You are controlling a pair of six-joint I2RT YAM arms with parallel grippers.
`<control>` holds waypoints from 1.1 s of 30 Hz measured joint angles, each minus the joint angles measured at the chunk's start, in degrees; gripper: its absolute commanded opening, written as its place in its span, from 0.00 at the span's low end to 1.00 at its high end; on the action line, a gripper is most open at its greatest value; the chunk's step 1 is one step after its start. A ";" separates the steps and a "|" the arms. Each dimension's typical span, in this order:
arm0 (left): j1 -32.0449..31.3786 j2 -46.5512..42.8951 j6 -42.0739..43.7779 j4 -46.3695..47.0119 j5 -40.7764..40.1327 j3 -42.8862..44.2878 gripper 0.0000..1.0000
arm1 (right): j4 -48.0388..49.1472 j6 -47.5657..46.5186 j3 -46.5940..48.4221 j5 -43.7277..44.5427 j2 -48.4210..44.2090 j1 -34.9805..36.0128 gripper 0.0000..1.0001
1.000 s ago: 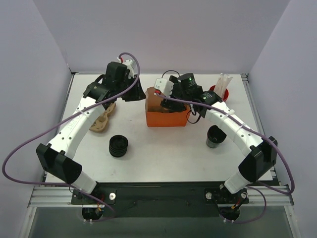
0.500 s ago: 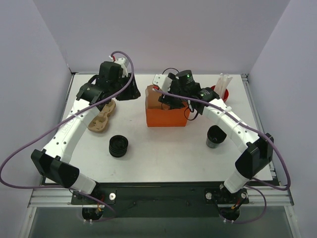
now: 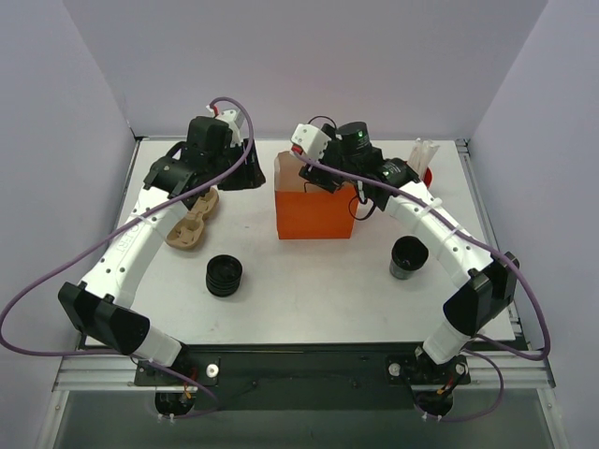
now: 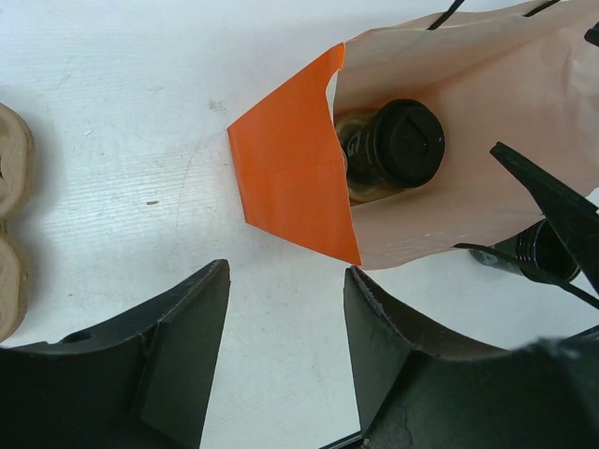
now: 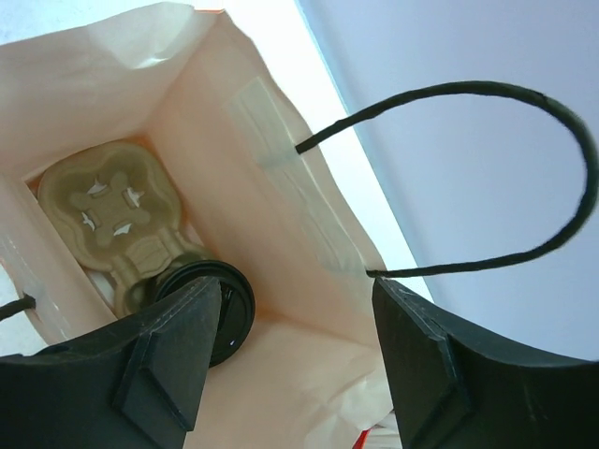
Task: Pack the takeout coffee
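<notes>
An open dark cup is seen standing upright on the tabletop [image 3: 309,290] at the right, near and to the right of the orange paper bag [image 3: 314,213] and apart from it, partly overlapped by the right arm's forearm. Only the wrist views show the takeout coffee plainly.

The bag stands upright with its mouth open at the middle of the tabletop. Its contents are hidden in the top view but are revealed by the wrist cameras. The black-lidded takeout coffee is seen through the bag's left opening. From above, it is shown sitting in a tan pulp tray [image 5: 112,210] at the bag's bottom. A black loop handle [image 5: 524,159] is seen arching off the bag's rim.

The right end effector [image 5: 298,285] is held over the bag's far rim with its fingers apart, and nothing is clamped between them. The left end effector [image 4: 285,276] is held just left of the bag, its fingers likewise apart over bare tabletop.

Farther out, a second tan carrier [image 3: 192,223] lies at the left under the left arm. A ribbed black stack [image 3: 225,274] sits nearer, and a red cup of straws [image 3: 421,164] stands at the far right.
</notes>
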 measured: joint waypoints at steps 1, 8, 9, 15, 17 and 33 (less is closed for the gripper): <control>0.00 -0.02 0.00 0.00 0.00 0.00 0.62 | 0.04 0.46 0.22 0.28 0.00 -0.02 0.65; 0.00 -0.20 0.09 -0.02 0.00 0.00 0.62 | 1.36 4.96 2.58 2.34 0.33 -0.26 0.63; 0.00 -0.20 0.09 -0.02 0.00 0.00 0.62 | 1.66 5.57 2.97 2.64 0.46 -0.26 0.63; 0.00 -0.37 0.11 -0.04 -0.02 0.02 0.62 | 3.19 8.55 3.89 6.19 1.36 -0.26 0.62; 0.00 -0.37 0.09 -0.09 -0.02 0.24 0.62 | 3.65 9.40 3.89 6.86 1.44 -0.26 0.62; 0.00 -1.99 -0.57 -0.02 0.31 0.55 0.62 | 5.73 15.61 3.91 17.11 1.46 -0.22 0.61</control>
